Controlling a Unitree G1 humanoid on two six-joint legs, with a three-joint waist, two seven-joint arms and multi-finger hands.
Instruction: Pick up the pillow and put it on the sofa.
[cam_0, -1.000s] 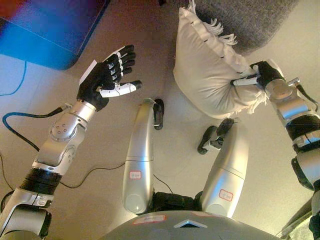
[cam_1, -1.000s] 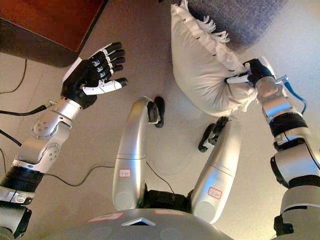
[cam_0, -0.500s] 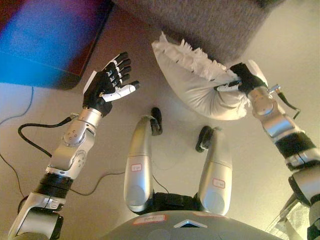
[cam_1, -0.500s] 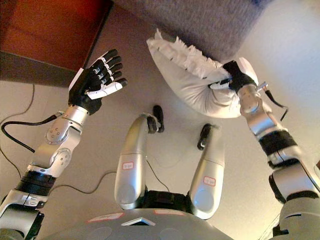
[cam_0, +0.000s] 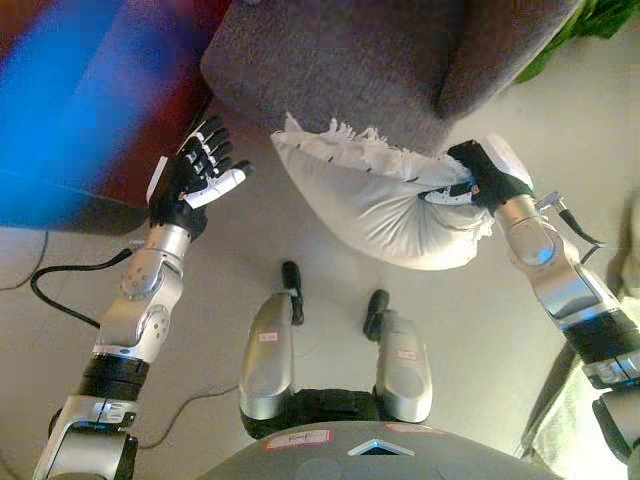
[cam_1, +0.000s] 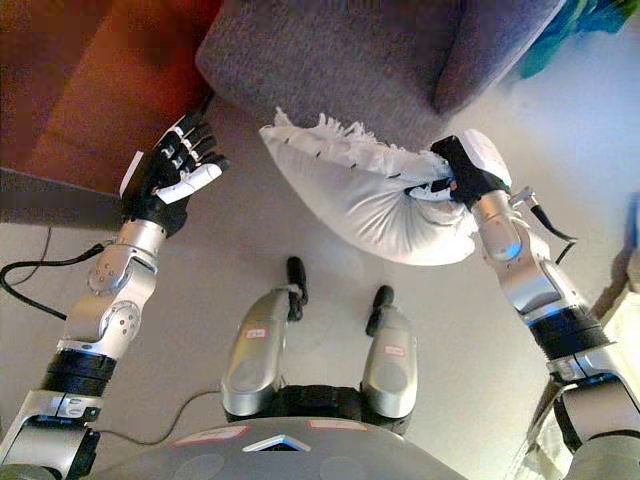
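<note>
While right hand (cam_0: 482, 172) pinches pillow (cam_0: 375, 205), left hand (cam_0: 190, 178) spread

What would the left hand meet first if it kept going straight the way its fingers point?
Probably the front edge of the grey sofa. The open left hand points up and slightly right toward that corner; the pillow lies off to its right. Depth is unclear, so it might pass below the seat edge.
</note>
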